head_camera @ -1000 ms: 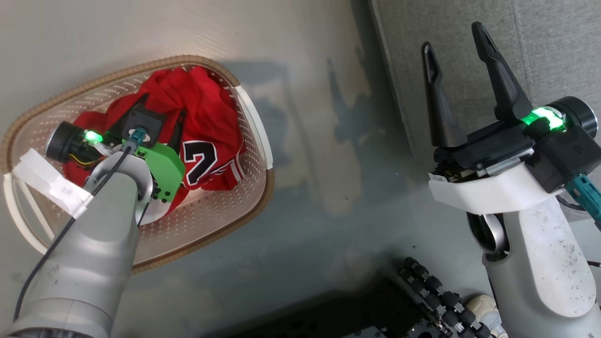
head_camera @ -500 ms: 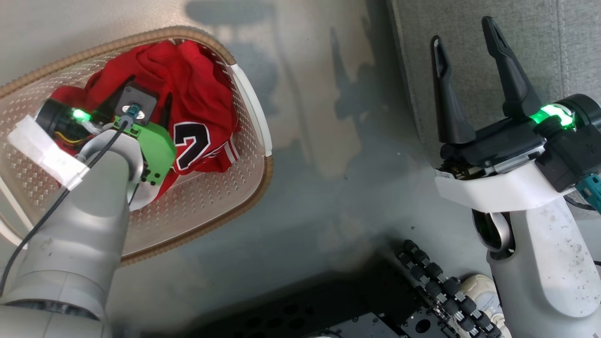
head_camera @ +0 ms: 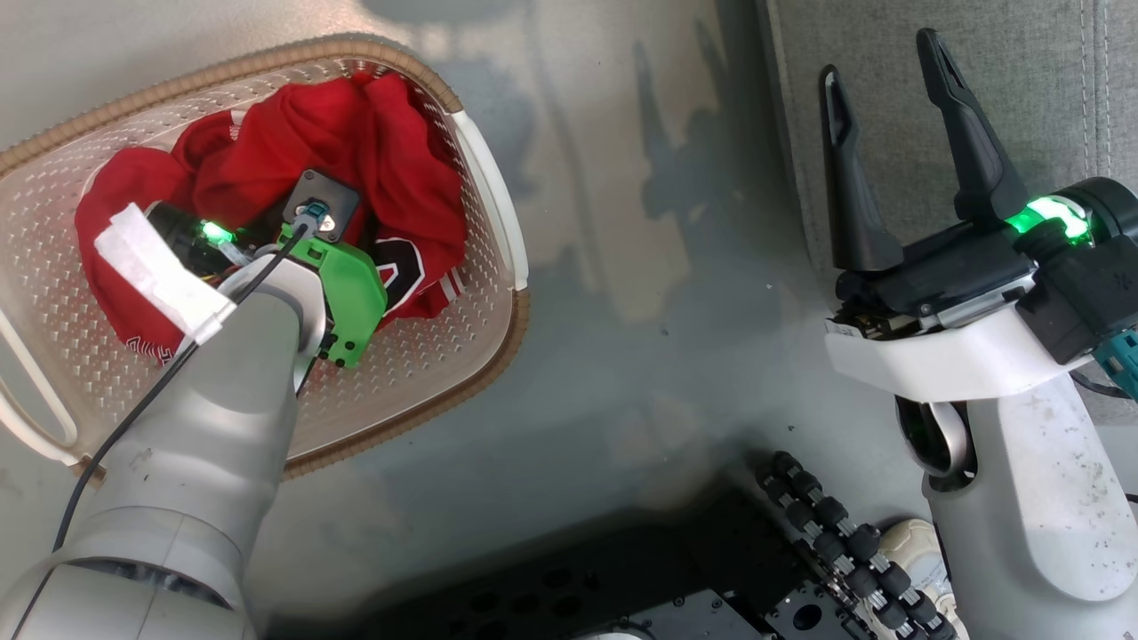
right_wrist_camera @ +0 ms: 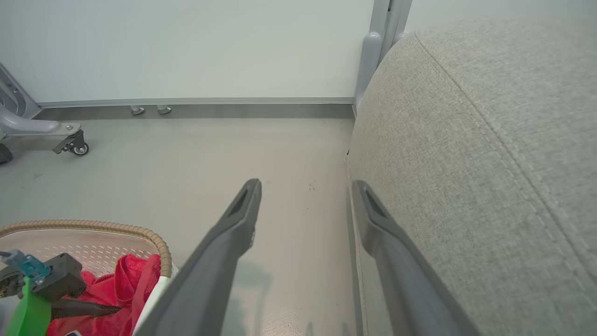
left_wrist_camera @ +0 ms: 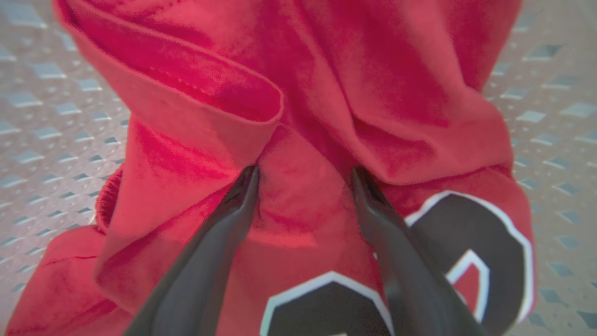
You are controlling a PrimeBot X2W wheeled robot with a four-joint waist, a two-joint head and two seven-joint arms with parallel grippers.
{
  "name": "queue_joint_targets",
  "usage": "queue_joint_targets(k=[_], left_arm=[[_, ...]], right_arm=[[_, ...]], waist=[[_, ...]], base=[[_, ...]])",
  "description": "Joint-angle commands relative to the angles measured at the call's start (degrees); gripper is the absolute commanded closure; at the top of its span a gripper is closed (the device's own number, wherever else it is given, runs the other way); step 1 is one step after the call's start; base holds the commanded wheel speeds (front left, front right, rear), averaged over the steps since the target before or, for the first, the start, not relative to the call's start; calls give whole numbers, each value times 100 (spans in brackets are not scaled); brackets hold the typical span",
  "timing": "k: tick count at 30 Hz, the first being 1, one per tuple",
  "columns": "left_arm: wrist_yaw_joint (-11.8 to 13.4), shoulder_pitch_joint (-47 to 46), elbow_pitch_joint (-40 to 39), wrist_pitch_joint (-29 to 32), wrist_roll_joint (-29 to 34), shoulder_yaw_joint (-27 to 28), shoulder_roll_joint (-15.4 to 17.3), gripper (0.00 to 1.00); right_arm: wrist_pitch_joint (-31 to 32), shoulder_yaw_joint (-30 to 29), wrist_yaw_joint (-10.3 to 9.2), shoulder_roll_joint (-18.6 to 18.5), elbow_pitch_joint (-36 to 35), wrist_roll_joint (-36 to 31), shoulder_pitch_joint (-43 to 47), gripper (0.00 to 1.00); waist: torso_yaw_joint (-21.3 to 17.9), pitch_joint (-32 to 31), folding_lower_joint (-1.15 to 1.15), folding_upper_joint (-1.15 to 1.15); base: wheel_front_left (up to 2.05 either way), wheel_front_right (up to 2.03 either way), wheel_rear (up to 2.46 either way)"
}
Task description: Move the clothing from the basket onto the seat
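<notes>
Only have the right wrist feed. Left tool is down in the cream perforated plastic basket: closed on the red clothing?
Observer: No. Left wrist view shows the left tool open, its fingers straddling a raised fold of the red basketball clothing.
Operator: Number visible there?
Observer: Yes, black digits edged in white, on the cloth beside the fingers.
Operator: Basket full?
Observer: No. Head view: the clothing is bunched up, with bare base of the cream perforated plastic basket showing around it.

Grey floor (head_camera: 622, 267) bears the basket (head_camera: 427, 356); the seat (head_camera: 1067, 89) stands apart from it.
</notes>
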Motion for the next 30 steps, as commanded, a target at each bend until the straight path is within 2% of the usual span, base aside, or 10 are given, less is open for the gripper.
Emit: queue_joint_targets(k=[1, 8, 9, 11, 19, 30], left_arm=[[-10, -66, 27, 117, -69, -59, 1, 0], [-11, -78, 48, 785, -318, -398, 34, 0], [-11, -108, 48, 848, -329, -451, 40, 53], [-11, -129, 51, 940, -378, -534, 31, 100], [-12, -112, 47, 970, -514, -847, 22, 100], [-12, 99, -34, 195, -900, -1279, -171, 100]], right_arm=[[-22, -1, -6, -9, -24, 14, -1, 0], [-22, 10, -6, -9, -70, -27, 12, 0], [-22, -3, -6, -9, -77, -39, 17, 0], [-22, -13, -6, -9, -78, -54, 20, 0], [-22, 21, -6, -9, -47, -47, -45, 0], [-22, 54, -6, -10, 130, -21, 19, 0]], waist=[[9, 1, 0, 39], [21, 81, 0, 39], [31, 94, 0, 39], [46, 106, 0, 39], [83, 21, 0, 39], [236, -607, 0, 39]], base=[[0, 0, 0], [0, 0, 0], [0, 0, 0], [0, 0, 0], [0, 0, 0], [0, 0, 0]])
